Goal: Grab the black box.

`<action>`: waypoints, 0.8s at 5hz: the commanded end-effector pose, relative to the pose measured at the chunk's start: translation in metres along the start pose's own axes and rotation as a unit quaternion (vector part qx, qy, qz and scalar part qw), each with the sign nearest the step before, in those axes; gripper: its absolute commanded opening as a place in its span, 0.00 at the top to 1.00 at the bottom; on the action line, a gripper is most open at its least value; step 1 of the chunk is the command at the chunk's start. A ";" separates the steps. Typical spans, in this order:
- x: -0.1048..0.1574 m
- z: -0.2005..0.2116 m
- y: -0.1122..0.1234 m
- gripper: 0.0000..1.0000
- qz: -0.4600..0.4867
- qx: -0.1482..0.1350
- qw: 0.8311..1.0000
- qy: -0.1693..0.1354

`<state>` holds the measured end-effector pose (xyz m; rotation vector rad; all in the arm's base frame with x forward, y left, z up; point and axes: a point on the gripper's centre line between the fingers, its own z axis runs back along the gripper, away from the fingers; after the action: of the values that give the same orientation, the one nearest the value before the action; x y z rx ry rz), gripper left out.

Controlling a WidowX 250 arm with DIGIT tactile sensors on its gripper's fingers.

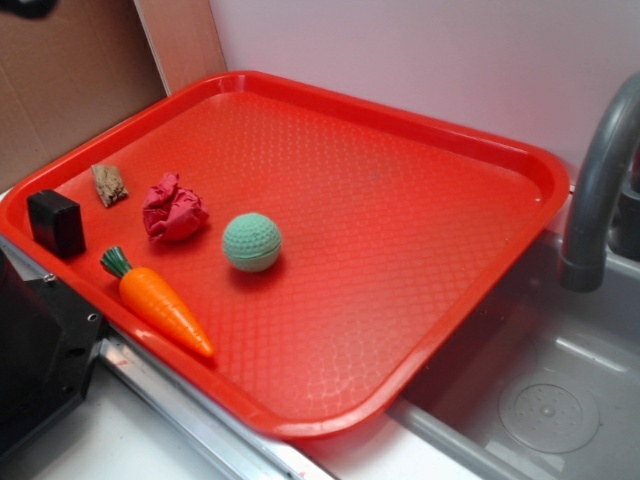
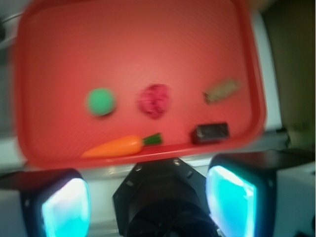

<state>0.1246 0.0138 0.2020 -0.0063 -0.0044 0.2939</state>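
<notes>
Black box [image 2: 210, 133] lies on tray [image 2: 148, 39], ahead of spread fingers [image 2: 231, 207], untouched.

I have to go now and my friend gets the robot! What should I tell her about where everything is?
Pincer: open, holding nothing, above the tray's near edge.
Black box: on the red tray, in the corner by the rim, untouched. In the wrist view it lies right of the carrot.
Also on the tray: green ball, crumpled red cloth, small brown piece.
Done: nothing grabbed yet.
Left: move over the black box, come down, close on it, lift.
</notes>
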 end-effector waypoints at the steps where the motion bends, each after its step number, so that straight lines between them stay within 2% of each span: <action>1: 0.016 -0.043 0.033 0.00 0.237 0.072 0.969 0.010; 2: 0.017 -0.059 0.049 0.00 0.355 0.128 0.926 0.003; 3: 0.013 -0.090 0.063 0.00 0.451 0.160 0.878 0.031; 4: 0.007 -0.119 0.067 0.00 0.462 0.111 0.879 0.046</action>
<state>0.1178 0.0786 0.0764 0.2156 0.1534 1.2545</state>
